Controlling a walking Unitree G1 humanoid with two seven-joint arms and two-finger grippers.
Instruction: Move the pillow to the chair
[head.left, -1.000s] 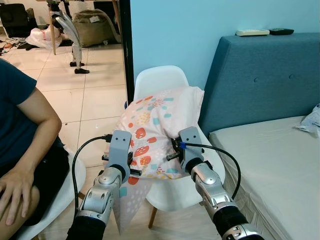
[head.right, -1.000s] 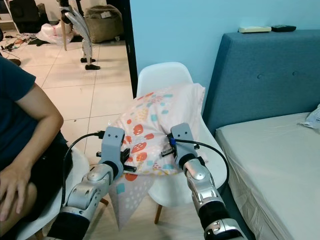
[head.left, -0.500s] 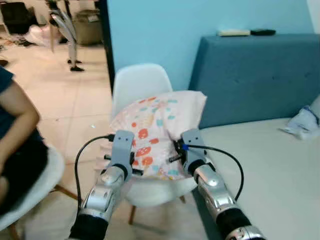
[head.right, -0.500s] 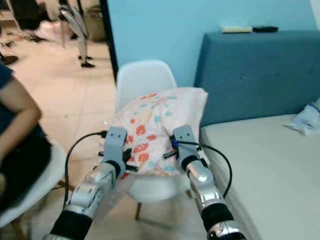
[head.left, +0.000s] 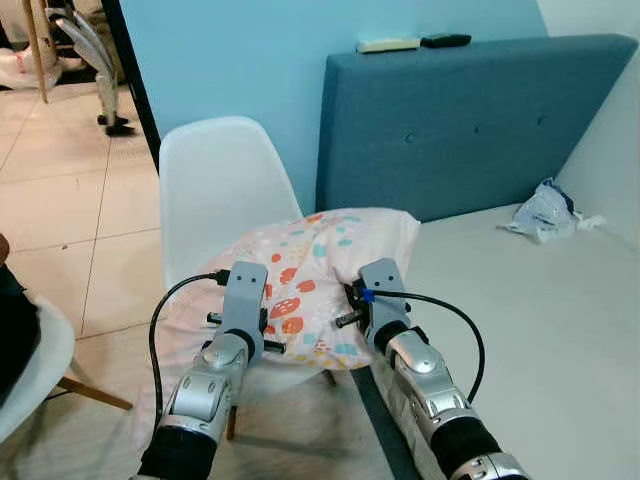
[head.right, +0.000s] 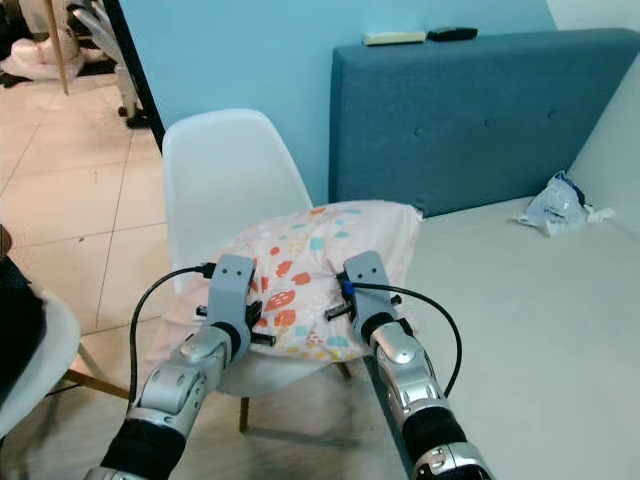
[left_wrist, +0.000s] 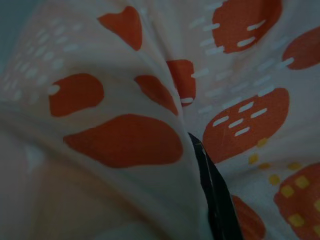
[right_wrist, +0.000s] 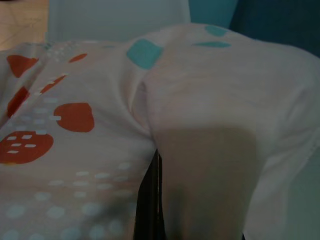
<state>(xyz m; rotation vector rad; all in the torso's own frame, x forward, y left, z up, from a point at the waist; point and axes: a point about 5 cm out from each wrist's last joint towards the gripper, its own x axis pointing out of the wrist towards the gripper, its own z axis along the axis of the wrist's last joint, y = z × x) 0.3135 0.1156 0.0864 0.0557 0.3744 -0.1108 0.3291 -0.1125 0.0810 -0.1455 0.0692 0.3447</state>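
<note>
Both grippers hold the soft white pillow printed with orange and teal shapes (head.left: 310, 270) from its near edge, the left gripper (head.left: 240, 335) and right gripper (head.left: 352, 312) each pinching folds of the limp cotton between closed fingers (left_wrist: 212, 195). The pillow's long axis runs crosswise between them, hanging just over the seat of the smooth white moulded plastic chair (head.left: 215, 185), which lies slightly toward the left arm, beside the blue upholstered headboard (head.left: 470, 130).
</note>
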